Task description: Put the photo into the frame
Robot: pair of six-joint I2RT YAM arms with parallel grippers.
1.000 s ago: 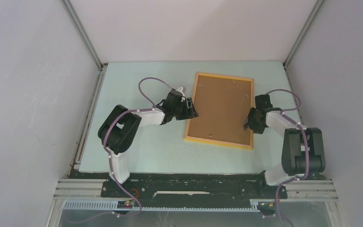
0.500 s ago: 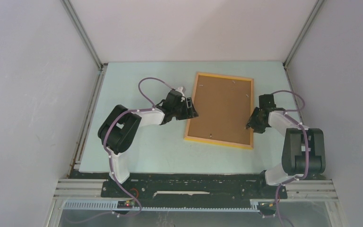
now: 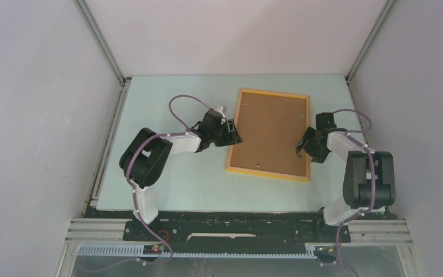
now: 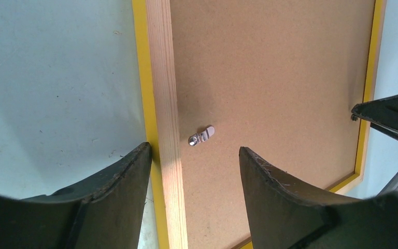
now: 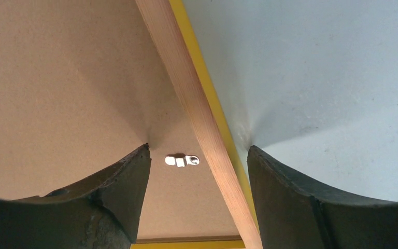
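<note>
Step in hand: judged from the layout, closing up the back, with each pincer posted at a turn-tab on one long side of the frame (image 3: 267, 171).
Left pincer: the left gripper (image 3: 235, 138) is left of centre in the top view, released. In its wrist view (image 4: 194, 150) the jaws stand apart astride the pale wooden rail, one finger over the table (image 3: 167, 98), the other over the backing board (image 4: 269, 78). It grasps nothing.
Right pincer: the right gripper (image 3: 301, 148) is right of centre, also released. Its jaws (image 5: 197, 148) straddle the opposite rail, with one tip on the board and one on the table side.
Frame: it lies face down in the middle of the top view, slightly skewed, its yellow edge showing around the brown board seated inside it.
Left tab: a small metal tab (image 4: 202, 136) at the centre of the left wrist view, pivoted on the board just beside the rail.
Right tab: a similar tab (image 5: 182, 160) low in the right wrist view, lying on the board just beside the rail.
Next move: probably a fingertip nudge on each tab. That calls for a low, light sideways push that leaves the frame in place.
Photo: not visible in any view. Whether it sits under the board cannot be told.
Hard to make out: pale specks near the board's upper and lower ends in the top view are too small to identify. Whether the tabs are fully turned is unclear.
</note>
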